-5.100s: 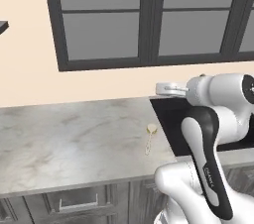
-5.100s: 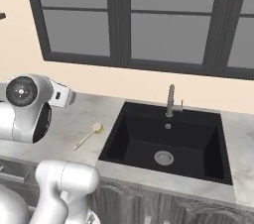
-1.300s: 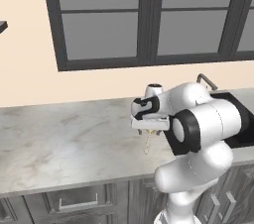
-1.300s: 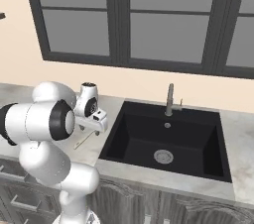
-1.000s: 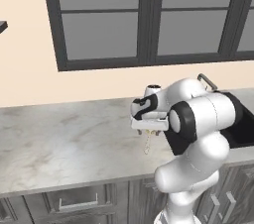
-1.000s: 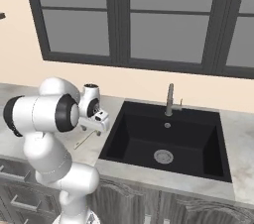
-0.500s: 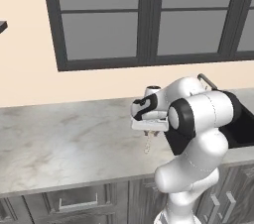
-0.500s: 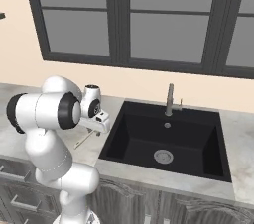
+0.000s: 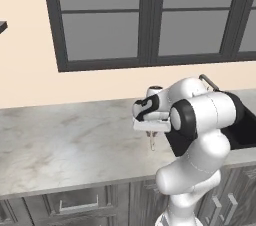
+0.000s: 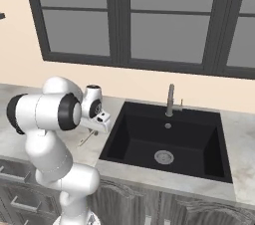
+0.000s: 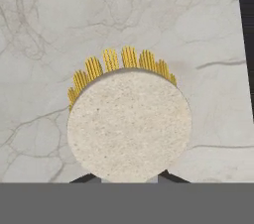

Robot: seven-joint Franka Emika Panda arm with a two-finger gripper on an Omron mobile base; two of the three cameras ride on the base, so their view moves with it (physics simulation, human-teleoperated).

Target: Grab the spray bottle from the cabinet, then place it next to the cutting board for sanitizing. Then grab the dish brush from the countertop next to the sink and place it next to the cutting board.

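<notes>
The dish brush (image 11: pixel 129 126) lies on the light marble countertop (image 9: pixel 65 140), just left of the black sink (image 10: pixel 199 119). In the hand view its round cream head with yellow bristles sits right above my gripper (image 11: pixel 128 178). The two dark fingertips (image 11: pixel 87 178) press in from either side below the head, shut on the brush. From the base, my gripper (image 9: pixel 150 132) points straight down at the counter with the thin handle (image 9: pixel 152 142) sticking out beneath it; the handle (image 10: pixel 87 138) also shows from the right. The spray bottle and cutting board are out of view.
A slim faucet (image 10: pixel 170 99) stands behind the sink basin. Dark-framed windows (image 9: pixel 145 15) fill the wall behind the counter. Grey drawer fronts (image 9: pixel 75 202) run below the slab. Bare marble stretches to the left of the arm.
The jaws have gone from wide open to shut around the dish brush. The hand has stayed low over the same spot on the counter.
</notes>
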